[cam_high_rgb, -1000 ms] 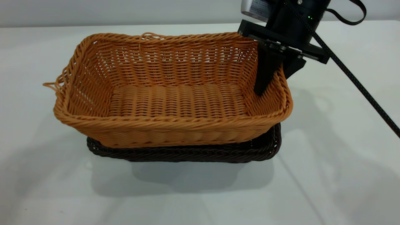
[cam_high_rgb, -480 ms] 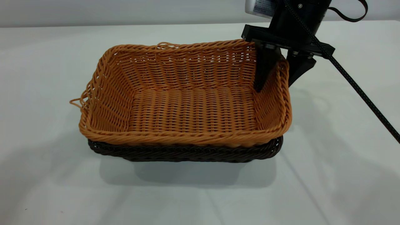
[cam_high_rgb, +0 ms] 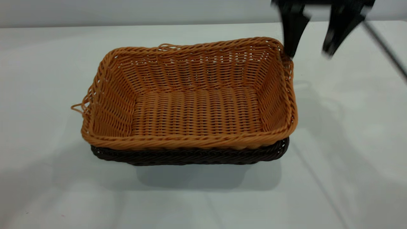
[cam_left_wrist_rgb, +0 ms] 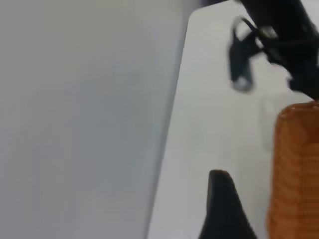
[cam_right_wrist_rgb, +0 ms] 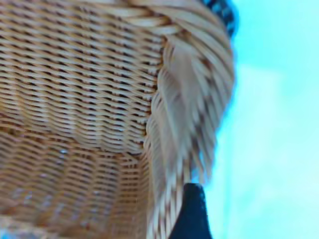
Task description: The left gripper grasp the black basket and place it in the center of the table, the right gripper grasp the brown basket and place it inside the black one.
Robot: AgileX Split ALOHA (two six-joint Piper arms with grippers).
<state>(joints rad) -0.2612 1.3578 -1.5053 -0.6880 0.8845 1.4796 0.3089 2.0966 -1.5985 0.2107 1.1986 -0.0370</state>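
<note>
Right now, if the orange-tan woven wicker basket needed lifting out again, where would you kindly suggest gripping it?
Probably the braided rim of the orange-tan woven wicker basket on its right short wall, from above: that rim stands proud of the dark woven basket, directly beneath the open right end effector.

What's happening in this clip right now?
The brown basket sits nested inside the black basket on the white table. The right end effector is open above the brown basket's far right corner, gripping nothing. The left end effector is off to the side, not touching either basket.
</note>
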